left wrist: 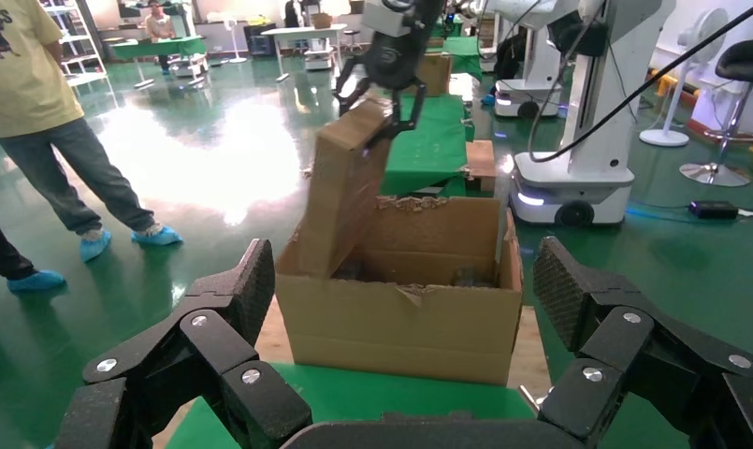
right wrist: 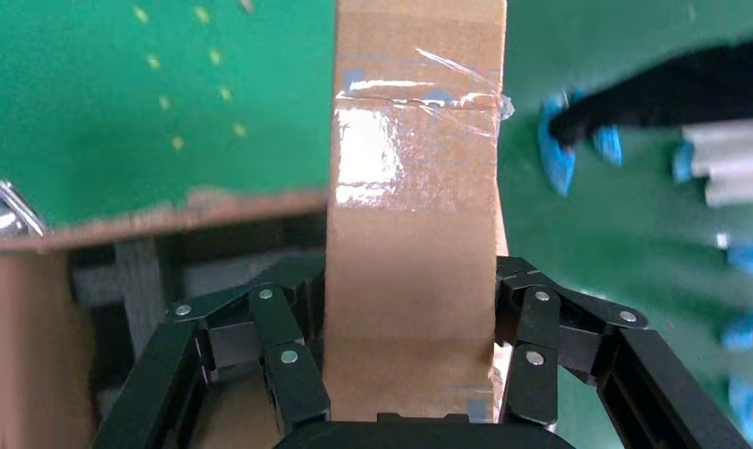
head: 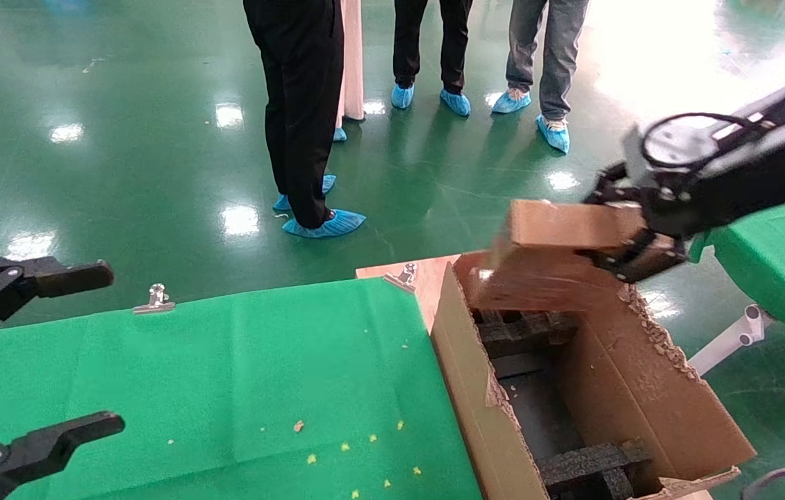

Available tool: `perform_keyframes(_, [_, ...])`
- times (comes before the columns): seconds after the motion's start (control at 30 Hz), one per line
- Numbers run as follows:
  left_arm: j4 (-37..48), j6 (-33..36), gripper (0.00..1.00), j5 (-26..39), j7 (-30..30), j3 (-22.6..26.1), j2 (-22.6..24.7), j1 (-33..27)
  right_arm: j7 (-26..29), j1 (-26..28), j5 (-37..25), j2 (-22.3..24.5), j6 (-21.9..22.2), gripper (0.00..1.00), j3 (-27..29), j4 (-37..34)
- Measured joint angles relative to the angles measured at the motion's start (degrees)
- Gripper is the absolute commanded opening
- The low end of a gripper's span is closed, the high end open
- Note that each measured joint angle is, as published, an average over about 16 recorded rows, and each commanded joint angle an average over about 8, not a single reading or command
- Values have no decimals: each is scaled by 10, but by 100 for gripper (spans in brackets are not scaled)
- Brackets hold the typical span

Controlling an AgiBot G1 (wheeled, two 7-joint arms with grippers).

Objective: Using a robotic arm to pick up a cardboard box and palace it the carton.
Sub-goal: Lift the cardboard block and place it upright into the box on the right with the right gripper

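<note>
My right gripper [head: 618,229] is shut on the cardboard box [head: 559,226], a plain brown box sealed with clear tape [right wrist: 414,187]. It holds the box tilted over the far end of the carton [head: 462,361], with the lower end dipping inside the torn flaps. Black foam inserts [head: 524,326] line the carton's inside. In the left wrist view the box [left wrist: 344,196] leans into the carton [left wrist: 400,318] under the right gripper [left wrist: 383,89]. My left gripper [head: 97,351] hangs open and empty over the green cloth at the left.
The green cloth table [head: 260,389] carries metal clips [head: 155,298] and small crumbs. Several people [head: 306,118] stand on the green floor beyond it. Another green-covered table [head: 781,264] sits at the right. A white robot base [left wrist: 578,178] stands behind the carton.
</note>
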Motion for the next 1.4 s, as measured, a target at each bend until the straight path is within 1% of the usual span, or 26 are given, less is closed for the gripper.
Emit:
perform_keyframes(0.2, [0, 0, 100, 0, 0, 0, 0, 0, -12, -1, 2, 30, 2, 0, -33, -27])
perform_keyframes(0.4, [0, 0, 100, 0, 0, 0, 0, 0, -21, -14, 11, 49, 3, 0, -56, -51])
perform_keyframes(0.73, [0, 0, 100, 0, 0, 0, 0, 0, -25, -25, 20, 57, 6, 0, -68, -67])
perform_keyframes(0.87, [0, 0, 100, 0, 0, 0, 0, 0, -10, -31, 24, 56, 12, 0, -68, -72])
perform_keyframes(0.97, [0, 0, 100, 0, 0, 0, 0, 0, 17, -39, 29, 55, 23, 0, -67, -79])
perform_keyframes(1.1, [0, 0, 100, 0, 0, 0, 0, 0, 76, -57, 37, 54, 47, 0, -67, -92])
perform_keyframes(1.2, [0, 0, 100, 0, 0, 0, 0, 0, 136, -75, 45, 52, 69, 0, -68, -104])
perform_keyframes(1.4, [0, 0, 100, 0, 0, 0, 0, 0, 274, -109, 53, 50, 116, 0, -74, -117])
